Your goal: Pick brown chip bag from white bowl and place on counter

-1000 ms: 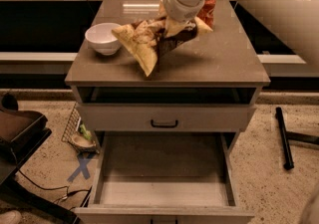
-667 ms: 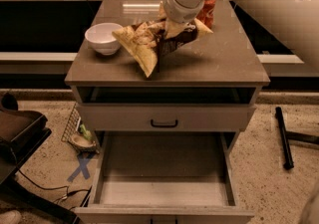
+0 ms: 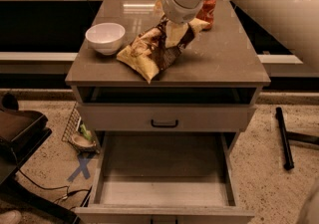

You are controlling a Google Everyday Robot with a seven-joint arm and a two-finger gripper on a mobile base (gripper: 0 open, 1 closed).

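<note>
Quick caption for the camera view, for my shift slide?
Claw over the brown chip bag, which rests on the counter beside the empty white bowl, red can behind.

No lettering is legible on the brown chip bag [image 3: 149, 51]; a blue X [image 3: 81, 168] marks the floor [image 3: 271, 183]. The hand [image 3: 175, 26] is at the bag's upper end.

Single view from high in front, looking steeply down on the table [image 3: 219, 63] and open drawer [image 3: 164, 168], fairly near; pincer [image 3: 174, 28] upper centre, above table.
</note>
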